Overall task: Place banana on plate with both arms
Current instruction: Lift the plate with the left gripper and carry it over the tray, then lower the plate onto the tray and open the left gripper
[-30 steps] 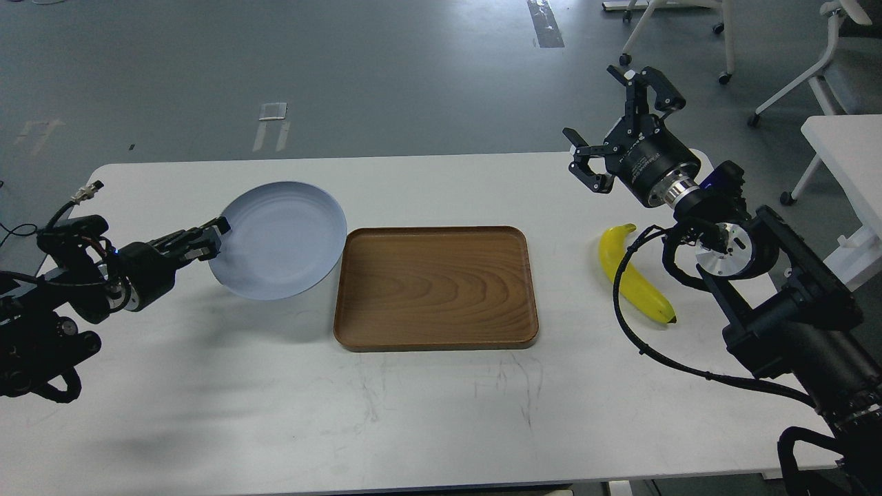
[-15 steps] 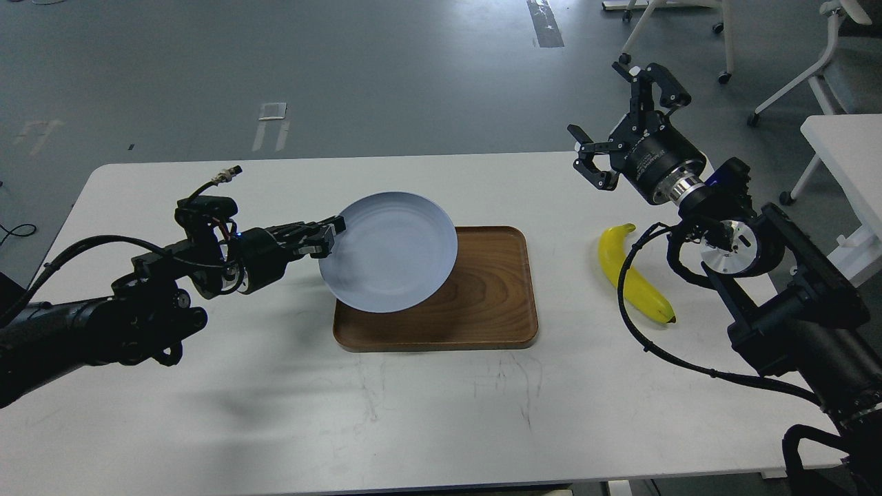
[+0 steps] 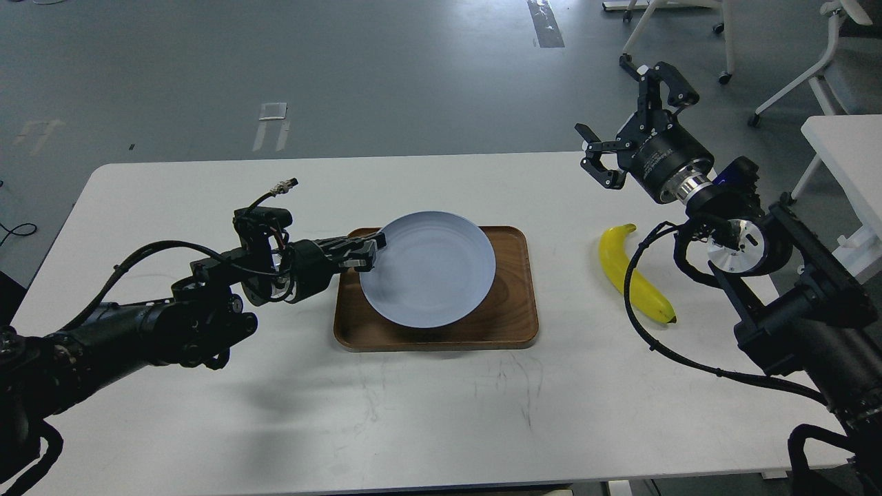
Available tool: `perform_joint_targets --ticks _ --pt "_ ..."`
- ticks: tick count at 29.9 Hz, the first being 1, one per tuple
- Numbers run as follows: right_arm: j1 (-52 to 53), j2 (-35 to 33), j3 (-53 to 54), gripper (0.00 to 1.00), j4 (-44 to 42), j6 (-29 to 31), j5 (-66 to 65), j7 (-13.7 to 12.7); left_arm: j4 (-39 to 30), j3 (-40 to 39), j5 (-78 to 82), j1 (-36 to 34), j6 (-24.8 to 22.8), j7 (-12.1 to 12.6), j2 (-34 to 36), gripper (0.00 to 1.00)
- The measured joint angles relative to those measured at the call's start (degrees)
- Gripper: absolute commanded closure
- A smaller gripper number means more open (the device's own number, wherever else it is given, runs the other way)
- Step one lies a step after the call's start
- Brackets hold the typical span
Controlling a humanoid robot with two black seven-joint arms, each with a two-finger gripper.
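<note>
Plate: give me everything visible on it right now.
The plate is round, shallow, pale blue-grey, with a low rim and a smooth, bare surface. It sits over the middle of the brown wooden tray; whether it rests on it or hangs just above is unclear. The left hand pinches its left rim. Nothing else touches it.

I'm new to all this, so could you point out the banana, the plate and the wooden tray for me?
banana (image 3: 632,275), head view, middle of its yellow body.
plate (image 3: 431,269), head view, centre of its pale blue face.
wooden tray (image 3: 513,324), head view, bare near-right corner.
</note>
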Motion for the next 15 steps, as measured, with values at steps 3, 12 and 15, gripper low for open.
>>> perform_joint_targets --ticks 3,12,15 --pt "0.0 0.0 0.0 0.00 0.0 0.0 0.0 0.0 1.3 0.0 0.0 0.1 0.0 0.0 -1.1 1.00" --pt "0.0 -0.1 0.4 0.00 0.0 0.0 0.0 0.0 8.7 1.9 0.0 -0.3 -1.7 0.0 -6.6 1.00" --pt "0.0 -0.1 0.4 0.00 0.0 0.0 0.0 0.0 9.2 2.1 0.0 -0.3 -1.9 0.0 -7.4 1.00"
